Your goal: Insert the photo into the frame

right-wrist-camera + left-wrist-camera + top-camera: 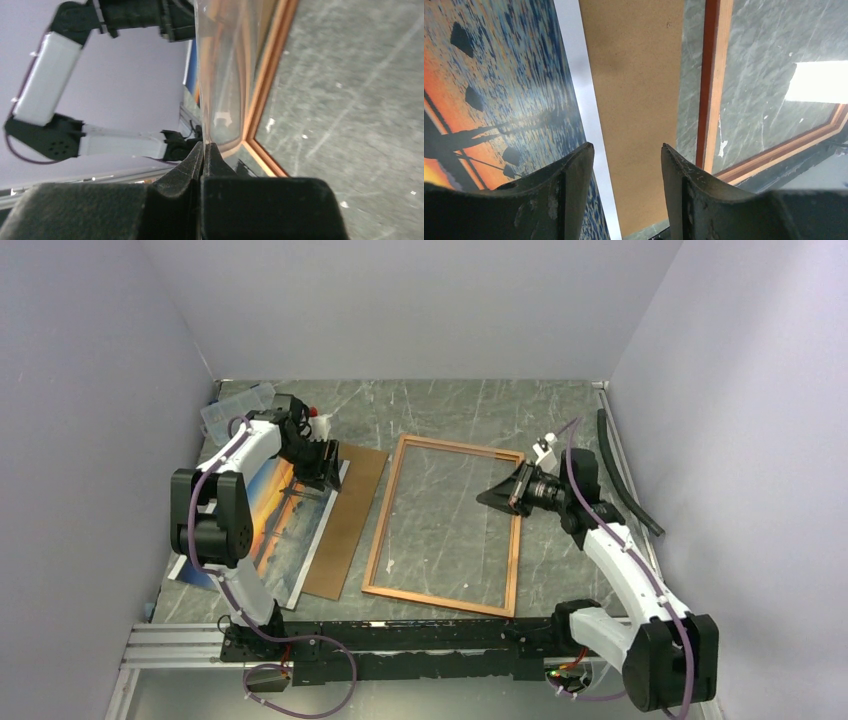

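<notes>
The photo (285,515), an orange sunset print with a white border, lies flat at the left; it fills the left of the left wrist view (499,75). A brown backing board (345,525) lies beside it. The red-orange frame (380,540) lies flat in the middle. My left gripper (322,472) is open and empty, hovering over the photo's right edge and the board (639,100). My right gripper (500,495) is at the frame's right side, shut on the edge of the clear glazing pane (225,75), which rises tilted from the frame's border (267,80).
A clear plastic box (235,410) and a small red item (318,412) sit at the back left. A long black strip (625,475) lies along the right wall. A metal rail (400,635) runs along the near edge.
</notes>
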Robot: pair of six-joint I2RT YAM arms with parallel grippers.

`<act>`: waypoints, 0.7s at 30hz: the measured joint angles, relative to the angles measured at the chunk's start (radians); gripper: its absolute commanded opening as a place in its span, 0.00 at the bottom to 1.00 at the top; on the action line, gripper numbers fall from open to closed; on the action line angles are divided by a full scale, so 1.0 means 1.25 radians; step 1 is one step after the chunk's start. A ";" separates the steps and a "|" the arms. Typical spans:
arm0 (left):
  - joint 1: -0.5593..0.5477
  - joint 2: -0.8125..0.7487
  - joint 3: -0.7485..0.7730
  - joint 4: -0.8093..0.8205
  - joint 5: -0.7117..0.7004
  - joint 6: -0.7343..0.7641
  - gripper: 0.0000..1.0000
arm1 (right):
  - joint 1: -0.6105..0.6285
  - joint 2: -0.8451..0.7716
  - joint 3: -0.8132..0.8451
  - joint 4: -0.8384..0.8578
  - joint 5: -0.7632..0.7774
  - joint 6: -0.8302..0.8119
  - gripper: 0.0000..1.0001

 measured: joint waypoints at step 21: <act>-0.148 0.005 -0.031 0.027 0.007 -0.004 0.45 | -0.114 0.002 -0.143 0.011 0.001 -0.130 0.00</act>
